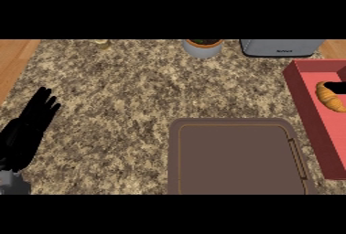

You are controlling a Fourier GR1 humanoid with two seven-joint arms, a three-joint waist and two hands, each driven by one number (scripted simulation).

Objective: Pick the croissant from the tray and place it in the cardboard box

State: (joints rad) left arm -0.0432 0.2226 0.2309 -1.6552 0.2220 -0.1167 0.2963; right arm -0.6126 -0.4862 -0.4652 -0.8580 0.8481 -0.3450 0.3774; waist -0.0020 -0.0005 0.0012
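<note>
The golden croissant (330, 99) lies inside the red cardboard box (312, 119) at the right edge of the counter, near the box's far end. A small black part of my right hand (337, 86) shows just above the croissant, touching or overlapping its top; the rest of that hand is cut off by the view's edge. The brown tray (236, 157) sits at the lower middle with nothing on it. My left hand (30, 125) rests open at the far left, fingers pointing up, away from tray and box.
A grey plant pot (202, 47) and a grey appliance (282, 47) stand along the counter's back edge. A small pale object (102, 44) sits at the back left. Wooden floor (13, 59) shows beyond the counter's left edge.
</note>
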